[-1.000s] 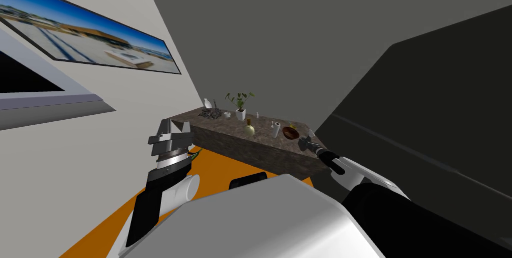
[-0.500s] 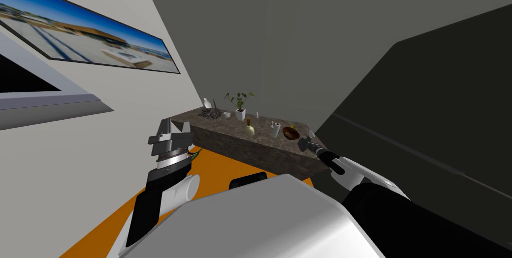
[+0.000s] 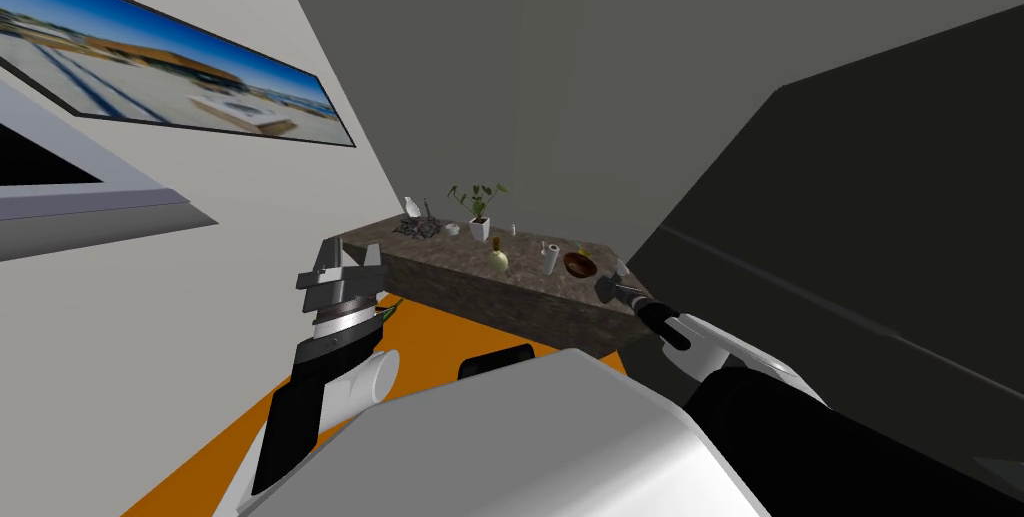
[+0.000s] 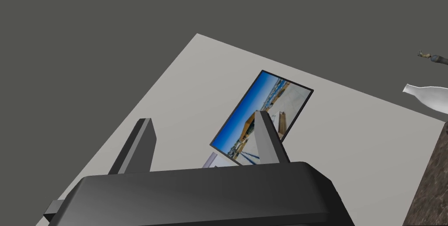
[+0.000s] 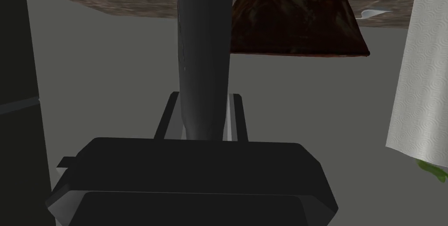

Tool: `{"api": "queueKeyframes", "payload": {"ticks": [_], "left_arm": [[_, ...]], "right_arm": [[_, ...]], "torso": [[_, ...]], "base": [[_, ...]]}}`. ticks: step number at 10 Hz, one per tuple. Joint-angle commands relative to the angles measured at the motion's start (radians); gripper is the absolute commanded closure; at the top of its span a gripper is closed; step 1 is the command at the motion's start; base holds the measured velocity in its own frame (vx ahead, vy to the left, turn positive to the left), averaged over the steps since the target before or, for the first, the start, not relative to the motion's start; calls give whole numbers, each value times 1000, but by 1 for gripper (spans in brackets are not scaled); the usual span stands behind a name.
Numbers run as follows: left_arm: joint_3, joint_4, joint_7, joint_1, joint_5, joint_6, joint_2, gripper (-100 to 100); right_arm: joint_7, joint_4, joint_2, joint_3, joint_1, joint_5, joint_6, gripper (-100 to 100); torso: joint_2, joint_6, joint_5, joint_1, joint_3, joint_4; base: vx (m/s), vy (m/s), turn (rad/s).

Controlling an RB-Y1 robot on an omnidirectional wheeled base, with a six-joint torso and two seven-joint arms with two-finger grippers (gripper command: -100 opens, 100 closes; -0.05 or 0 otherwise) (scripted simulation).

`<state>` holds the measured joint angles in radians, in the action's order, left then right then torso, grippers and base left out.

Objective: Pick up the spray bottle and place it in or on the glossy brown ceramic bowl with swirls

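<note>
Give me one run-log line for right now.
right gripper: shut on dark grey spray bottle | bottle: near glossy brown bowl, not in it | left gripper: open, raised

Home interior: framed landscape picture (image 3: 180, 81), potted plant (image 3: 479, 209) on mottled brown counter (image 3: 500, 296).

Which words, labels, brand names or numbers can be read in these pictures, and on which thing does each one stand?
None can be read.
The wall picture shows a photo without writing.
The spray bottle in the right gripper is plain dark grey, with no label.
The brown bowl and the paper towel roll carry only patterns.
</note>
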<state>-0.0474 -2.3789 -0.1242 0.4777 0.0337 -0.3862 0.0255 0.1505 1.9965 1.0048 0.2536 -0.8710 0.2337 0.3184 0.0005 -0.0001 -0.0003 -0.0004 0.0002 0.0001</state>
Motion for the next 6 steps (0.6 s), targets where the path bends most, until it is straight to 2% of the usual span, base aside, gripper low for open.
{"api": "queueKeyframes", "payload": {"ticks": [1, 6], "left_arm": [[0, 0, 0, 0, 0, 0, 0, 0], [0, 0, 0, 0, 0, 0, 0, 0]], "right_arm": [[-7, 31, 25, 8, -16, -27, 17, 100], [-34, 128, 105, 36, -67, -124, 78, 100]], "torso": [[0, 0, 0, 0, 0, 0], [9, 0, -1, 1, 5, 2]], "base": [[-61, 16, 7], [-132, 20, 10]]}}
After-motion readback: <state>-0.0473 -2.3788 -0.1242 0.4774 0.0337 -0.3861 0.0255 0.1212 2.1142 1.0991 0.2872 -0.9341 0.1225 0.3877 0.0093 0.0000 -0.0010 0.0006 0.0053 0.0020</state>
